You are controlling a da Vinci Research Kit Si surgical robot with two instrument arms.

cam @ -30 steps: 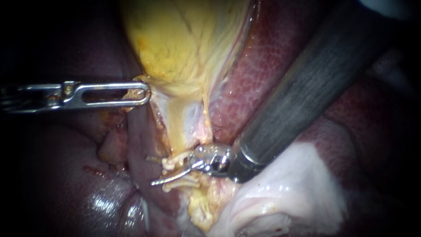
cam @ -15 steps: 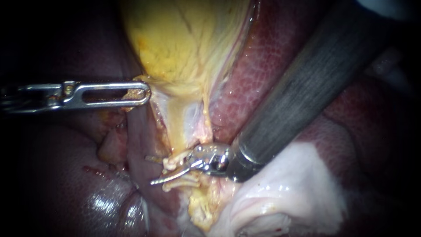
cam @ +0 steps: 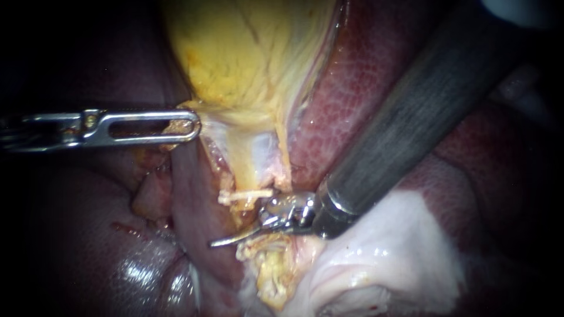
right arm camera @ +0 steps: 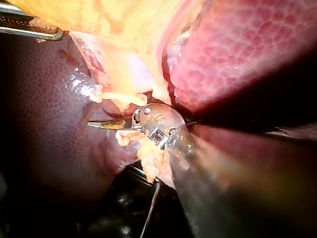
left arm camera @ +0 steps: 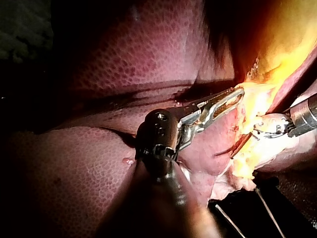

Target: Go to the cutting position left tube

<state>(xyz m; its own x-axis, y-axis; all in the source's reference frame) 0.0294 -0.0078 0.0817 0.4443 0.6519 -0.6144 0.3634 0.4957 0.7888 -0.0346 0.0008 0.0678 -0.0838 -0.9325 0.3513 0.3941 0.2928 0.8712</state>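
1. Left instrument (cam: 191, 126): jaws clamped on the gallbladder's (cam: 247, 53) lower edge, ~9 o'clock in endoscope view. The jaw is long, round-ended, bright steel w/ a slot, and orange-yellow tissue shows thru the slot. Left wrist view shows the jaw tips in yellow tissue.
2. Right instrument (cam: 235, 237): one thin, curved, shiny blade shows, pointing to 9 o'clock, just under centre. Tip open or closed: can't tell.
3. Tube (cam: 245, 212): at centre, running toward 6 o'clock from the gallbladder's narrow end. It is yellowish and ragged w/ fatty shreds. The blade lies across it btwn the upper clip (cam: 247, 194) and the lower clip (cam: 252, 246); contact can't be told.
4. Clips: pale cream, thin bars.
5. Right shaft (cam: 411, 117): thick, dark grey, matte, finely streaked, coming in from 1–2 o'clock w/ a small glossy metal joint at its end. The left instrument's silver linkage comes in from 9 o'clock.
6. Gallbladder: yellow, smooth, thin dark veins, at 12 o'clock. Liver (cam: 346, 76): red-brown, fine mosaic grain, wet gloss, at 1 and 7 o'clock. Pale tissue (cam: 382, 246): white, soft, at 4–5 o'clock.
7. Surface: right wrist view shows a black base (right arm camera: 114, 208) beside the tissue's free edge, w/ a thin pale strand (right arm camera: 151, 208) across it.
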